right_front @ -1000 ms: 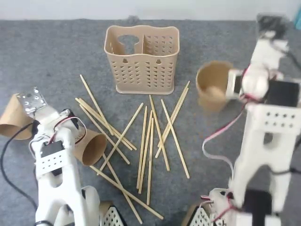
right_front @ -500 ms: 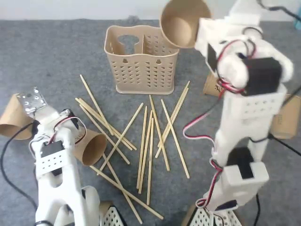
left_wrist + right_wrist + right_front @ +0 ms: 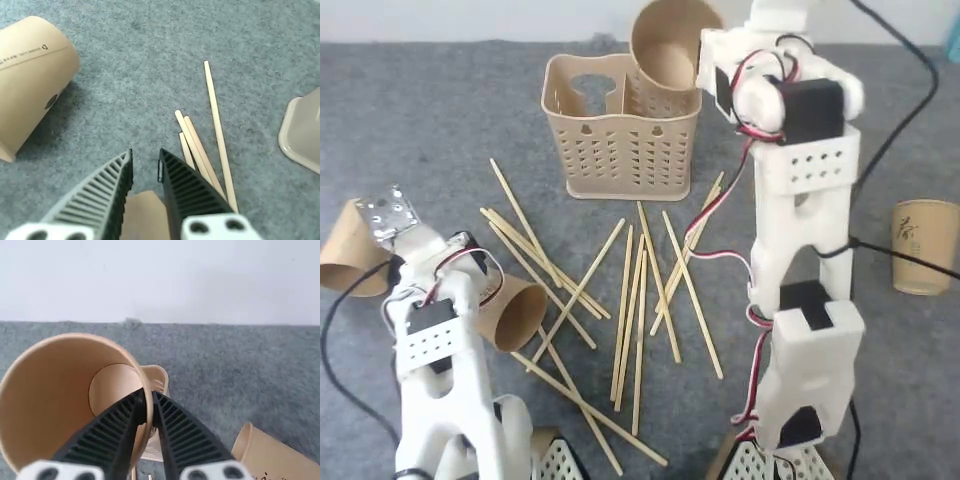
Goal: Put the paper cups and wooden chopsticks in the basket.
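White left arm [image 3: 435,350], lower left, and right arm [image 3: 805,190], right of centre, are carrying black servos and red-black-white cables.

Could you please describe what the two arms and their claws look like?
The left arm and right arm are white plastic with black servo blocks and perforated brackets, strung with red, white and black wires. The left claw has two black ribbed fingers; the right claw's ribbed fingers are both black.

Chopsticks [image 3: 640,290] before basket [image 3: 620,150]; cup [image 3: 665,45] seemingly over it.
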`<state>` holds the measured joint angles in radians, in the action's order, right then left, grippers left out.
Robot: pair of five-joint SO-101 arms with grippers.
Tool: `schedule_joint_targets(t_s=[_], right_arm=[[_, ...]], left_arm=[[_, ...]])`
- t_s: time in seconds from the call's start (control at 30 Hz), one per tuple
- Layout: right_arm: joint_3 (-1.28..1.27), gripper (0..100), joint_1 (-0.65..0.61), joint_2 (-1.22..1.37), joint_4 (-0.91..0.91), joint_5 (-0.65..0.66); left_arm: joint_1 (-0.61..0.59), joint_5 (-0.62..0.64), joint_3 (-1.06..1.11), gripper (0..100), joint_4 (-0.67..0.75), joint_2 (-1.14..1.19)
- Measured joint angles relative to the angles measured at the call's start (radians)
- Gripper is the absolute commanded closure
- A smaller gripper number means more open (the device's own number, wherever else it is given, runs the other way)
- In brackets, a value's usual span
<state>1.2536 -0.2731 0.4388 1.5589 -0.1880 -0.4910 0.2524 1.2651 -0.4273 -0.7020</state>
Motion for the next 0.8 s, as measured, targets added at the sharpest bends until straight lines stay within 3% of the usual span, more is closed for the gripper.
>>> schedule_joint_targets(t_s=[0.37,0.6,0.8], right_arm=[[0.000,98.0,-0.029,0.130,-0.014,0.000],[0.000,75.2,-0.071,0.100,-0.014,0.000],[0.000,78.8,-0.081,-0.026,-0.009,0.000]], left_arm=[[-0.002,-0.028,0.000,92,0.000,0.000],[-0.002,-0.032,0.000,92,0.000,0.000],[-0.002,-0.032,0.000,92,0.000,0.000]])
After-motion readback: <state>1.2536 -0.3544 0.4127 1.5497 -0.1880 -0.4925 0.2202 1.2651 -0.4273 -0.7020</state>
